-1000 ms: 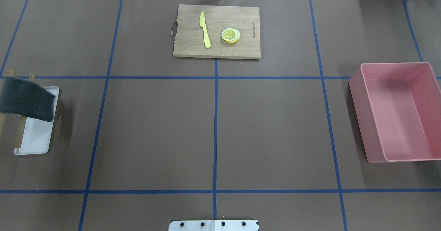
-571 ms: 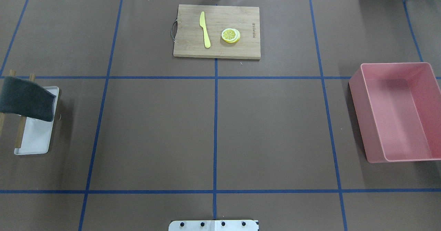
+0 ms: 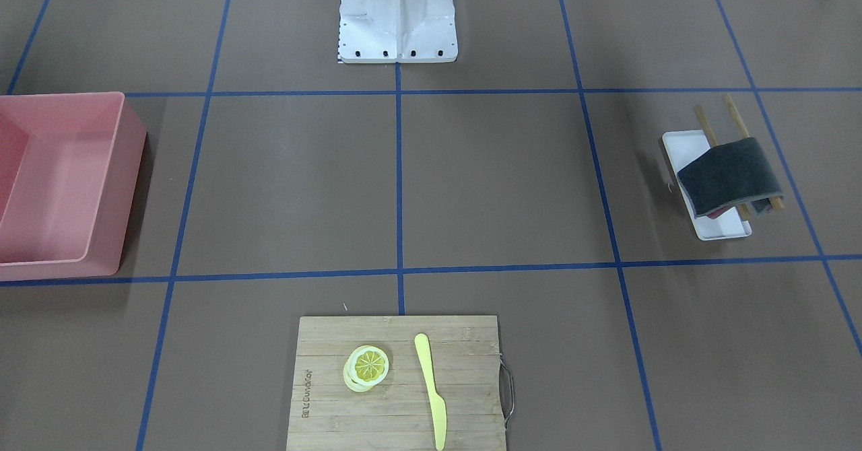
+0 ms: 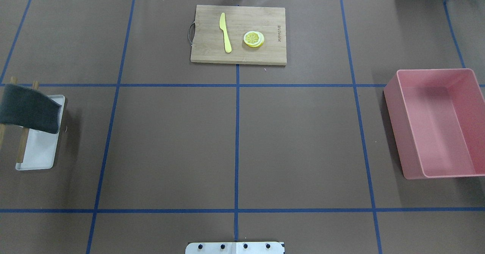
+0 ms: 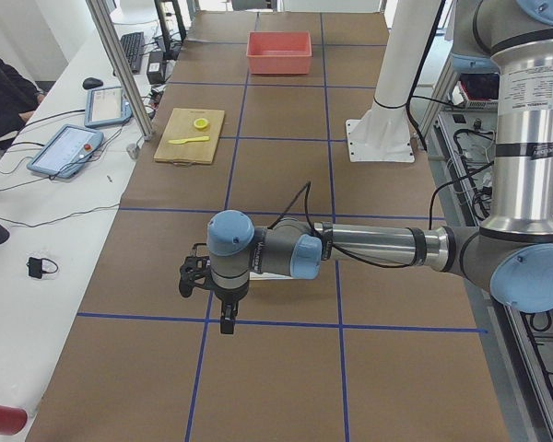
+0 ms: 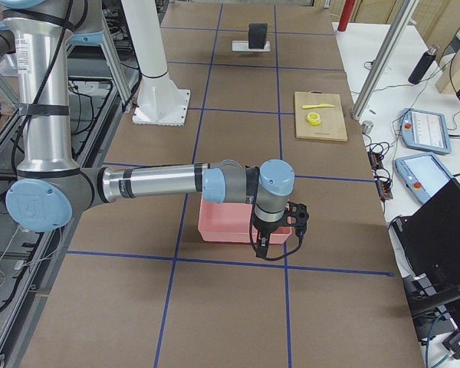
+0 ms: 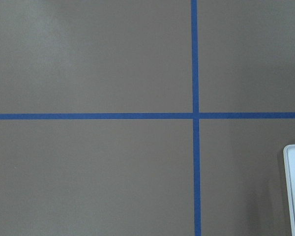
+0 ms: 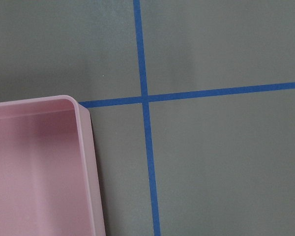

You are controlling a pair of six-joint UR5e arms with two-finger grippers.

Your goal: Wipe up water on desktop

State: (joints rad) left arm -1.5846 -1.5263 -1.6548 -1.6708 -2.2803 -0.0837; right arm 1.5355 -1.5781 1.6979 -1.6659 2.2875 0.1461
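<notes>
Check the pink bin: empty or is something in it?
Empty. In the overhead view the pink bin shows only its bare pink floor and walls, nothing inside.

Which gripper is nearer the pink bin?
Right. The right gripper hangs by a corner of the pink bin; the left gripper is at the opposite end of the desktop.

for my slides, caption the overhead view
Taped brown desktop with cutting board, knife and lemon, dark cloth left, pink bin right

Brown taped surface: pink bin at view's left edge; cutting board bottom centre, lemon slices beside yellow knife; dark cloth over white tray, right
</notes>
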